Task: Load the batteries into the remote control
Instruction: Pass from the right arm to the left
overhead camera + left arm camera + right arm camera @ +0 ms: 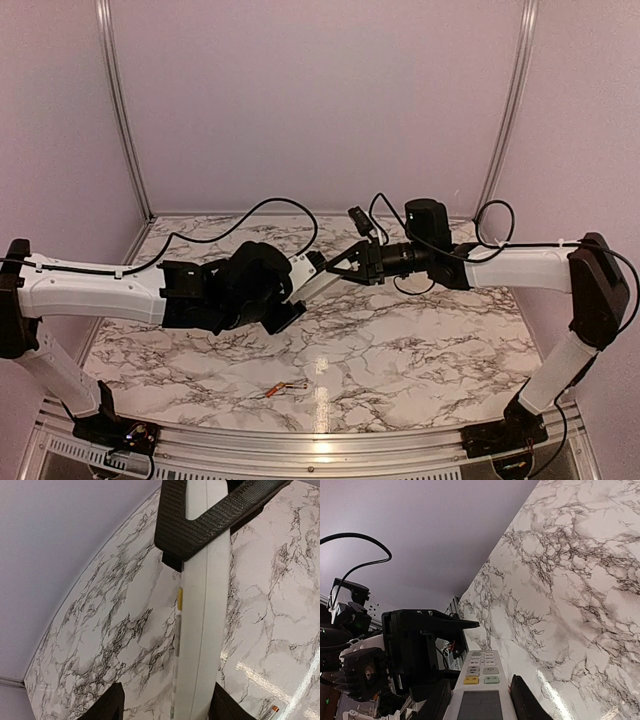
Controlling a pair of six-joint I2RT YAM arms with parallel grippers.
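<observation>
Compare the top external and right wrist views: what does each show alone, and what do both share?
Only the top external view shows the thin orange-copper cylindrical batteries lying near the front edge. Only the right wrist view shows the yellow and green buttons on the slim white plastic remote control. Both show the marble-patterned table and that remote control gripped by the right gripper.
</observation>
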